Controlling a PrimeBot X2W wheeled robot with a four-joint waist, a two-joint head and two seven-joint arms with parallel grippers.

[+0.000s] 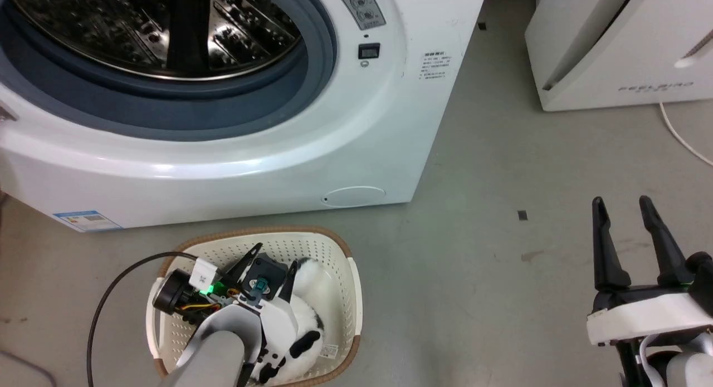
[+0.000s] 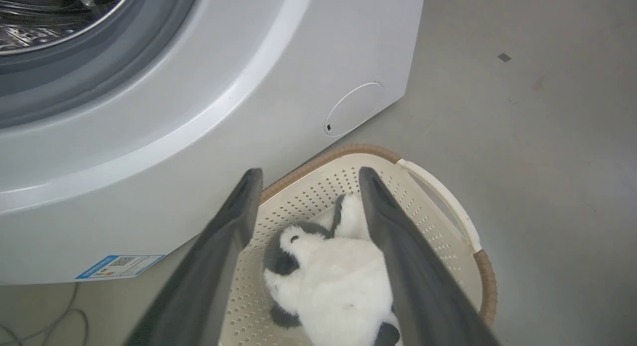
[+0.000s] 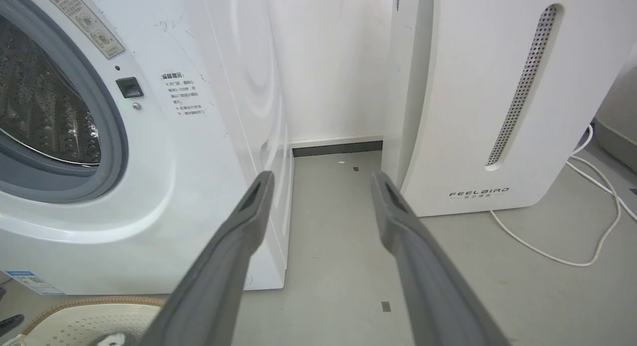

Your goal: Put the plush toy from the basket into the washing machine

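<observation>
The washing machine point(image 1: 223, 153) gapes, nothing in the drum that shows. The basket point(image 1: 345, 264) holds the plush toy point(image 1: 309, 314), ungrasped. The left hand point(image 2: 309, 172) is still above it, fingers apart. The right hand point(image 1: 621, 200) waits empty, fingers apart. Grasp, lift and loading all remain.

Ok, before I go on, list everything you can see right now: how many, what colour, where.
washing machine: one, white, grey gasket around a steel drum, standing behind the basket
basket: one, cream with a brown rim, on the floor in front of the washing machine
plush toy: one, black and white, lying in the basket
FEELBIRD appliance: one, white, to the right of the washing machine
cable: one, white, on the floor beside the FEELBIRD appliance
floor: grey, under everything
left gripper: one, dark, open, above the plush toy in the basket
right gripper: one, dark, open, holding nothing, over the floor at the lower right
</observation>
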